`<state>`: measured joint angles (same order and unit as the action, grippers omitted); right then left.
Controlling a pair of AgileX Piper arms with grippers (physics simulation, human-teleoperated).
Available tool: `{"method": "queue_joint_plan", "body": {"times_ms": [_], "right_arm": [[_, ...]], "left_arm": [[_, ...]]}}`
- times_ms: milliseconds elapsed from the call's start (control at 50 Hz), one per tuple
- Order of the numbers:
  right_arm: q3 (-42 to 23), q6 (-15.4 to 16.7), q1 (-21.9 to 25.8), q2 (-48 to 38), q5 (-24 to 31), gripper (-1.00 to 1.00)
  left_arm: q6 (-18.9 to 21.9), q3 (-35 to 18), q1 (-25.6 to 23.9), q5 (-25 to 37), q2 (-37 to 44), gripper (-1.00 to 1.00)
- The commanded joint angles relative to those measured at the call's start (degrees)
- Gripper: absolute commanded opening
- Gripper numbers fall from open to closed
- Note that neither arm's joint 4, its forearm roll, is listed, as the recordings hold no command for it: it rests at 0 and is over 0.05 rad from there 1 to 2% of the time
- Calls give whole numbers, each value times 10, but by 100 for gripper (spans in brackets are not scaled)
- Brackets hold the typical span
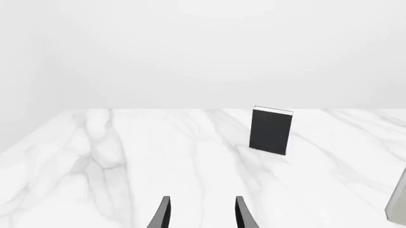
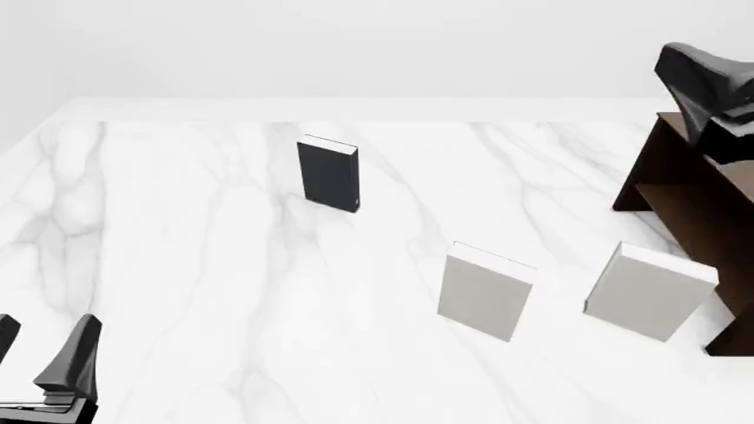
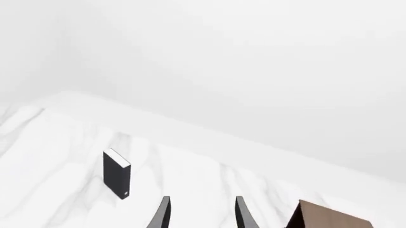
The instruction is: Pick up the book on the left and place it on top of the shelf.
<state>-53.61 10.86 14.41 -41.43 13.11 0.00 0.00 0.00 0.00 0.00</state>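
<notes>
The black book (image 2: 327, 174) stands upright on the marble table, left of centre and towards the back; it also shows as the book (image 1: 271, 130) in the left wrist view and the book (image 3: 117, 174) in the right wrist view. The dark brown shelf (image 2: 689, 208) stands at the table's right edge. My left gripper (image 2: 41, 353) is open and empty at the near left corner, far from the book. My right gripper (image 3: 203, 216) is open and empty, raised above the shelf at the far right.
Two pale grey-white books stand upright in the near right half: one (image 2: 486, 291) near the middle, the other (image 2: 648, 291) close to the shelf. The marble table (image 2: 177, 265) extends to a far edge behind the black book.
</notes>
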Motion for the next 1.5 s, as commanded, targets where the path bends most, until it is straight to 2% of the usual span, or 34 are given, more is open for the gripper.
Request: {"method": "queue_joint_plan", "body": {"times_ms": [20,340,400,660,780,980,1240,1500], "right_arm": [[-94,29,31,-102,20,100],[-157,44,50,-220,-4,100],[-156,43,67,-240,0,100],[-193,49,65,-335,-28,100],[-208,72,76,-372,-31,100],[-245,83,86,-418,-32,100],[-273,77,110,-474,-50,100],[-273,66,131,-520,-76,100]], "left_arm": [[0,0,0,0,0,100],[0,0,0,0,0,100],[0,0,0,0,0,100],[0,0,0,0,0,100],[0,0,0,0,0,100],[0,0,0,0,0,100],[0,0,0,0,0,100],[0,0,0,0,0,100]]}}
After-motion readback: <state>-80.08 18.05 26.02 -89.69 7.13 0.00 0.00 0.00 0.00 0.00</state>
